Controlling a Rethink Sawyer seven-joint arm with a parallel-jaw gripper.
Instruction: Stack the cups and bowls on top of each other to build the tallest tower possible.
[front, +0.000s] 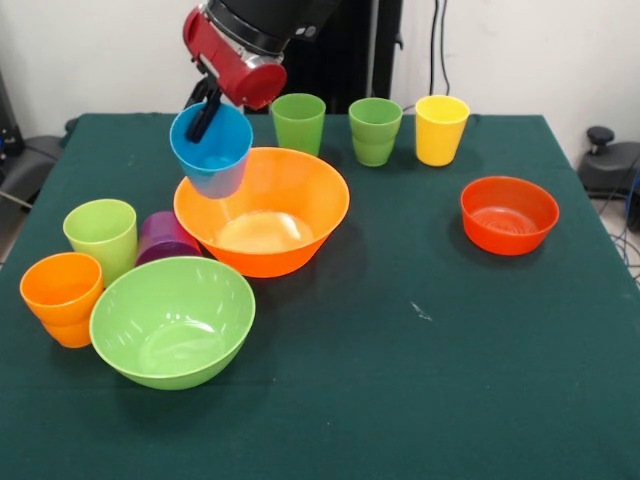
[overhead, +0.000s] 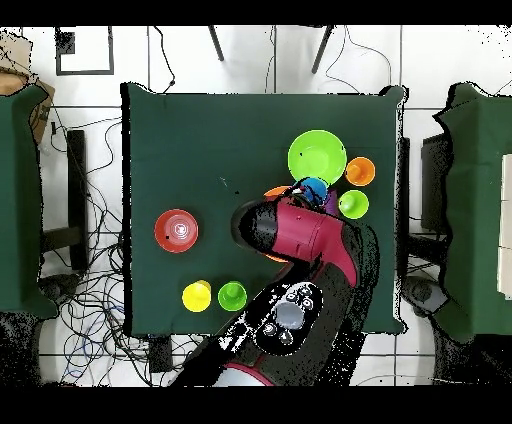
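Dark green cloth covers the table (front: 420, 400), where the large orange bowl (front: 265, 215) sits mid-table with the lime-green bowl (front: 172, 320) in front of it and the small red-orange bowl (front: 508, 214) well apart to the side. Above the orange bowl's rim, the gripper (front: 206, 113) holds the blue cup (front: 212, 150) tilted in the air, one finger inside it pinching its wall. Smaller cups stand around: two green (front: 299, 122) and one yellow (front: 441, 128) along the far edge, lime (front: 101, 236), purple (front: 163, 238) and orange (front: 62, 297) beside the bowls.

Large orange bowl (overhead: 277, 191) and purple cup (overhead: 331, 201) mostly hidden overhead beneath the red arm (overhead: 310, 235).
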